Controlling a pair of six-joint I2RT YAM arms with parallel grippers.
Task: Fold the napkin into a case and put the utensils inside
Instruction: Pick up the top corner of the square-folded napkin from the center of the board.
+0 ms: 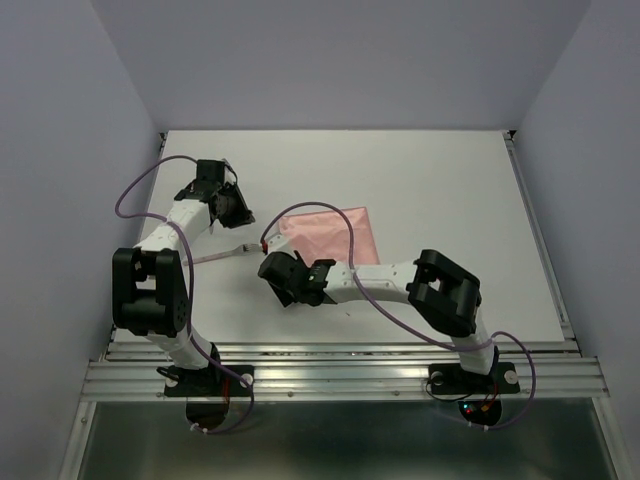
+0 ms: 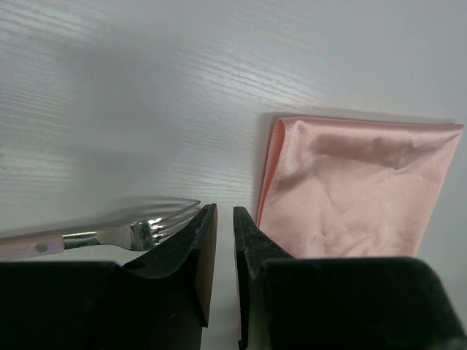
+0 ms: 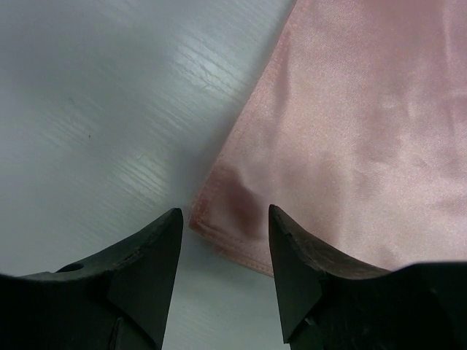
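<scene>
The white tabletop [image 1: 450, 180] fills the workspace, with both arms reaching in over its middle. The left arm [image 1: 190, 220] bends in from the left side and the right arm [image 1: 380, 280] stretches leftward across the near half. The right jaws are spread wide and grasp nothing; in the right wrist view they straddle one hemmed corner of the napkin [image 3: 365, 131], which lies flat on the tabletop beneath them. Whether a fingertip [image 3: 288, 226] touches the cloth cannot be told. The left jaws are released too, parted by only a narrow slit with nothing in it, and they hang above bare tabletop between the napkin and the fork [image 2: 131, 233]. The napkin [image 1: 335, 235] lies near the centre of the tabletop, just beyond the right jaws. It is plain, glossy salmon-pink cloth with faint creases, lying as a flat rectangle. In the left wrist view the napkin [image 2: 350, 189] shows a rounded, doubled edge on the side facing the jaws. The fork [image 1: 225, 254] lies flat just left of the napkin and apart from it. It has silver tines and a pale pinkish handle. Its tines point toward the left jaws and end right beside one finger [image 2: 193, 240].
</scene>
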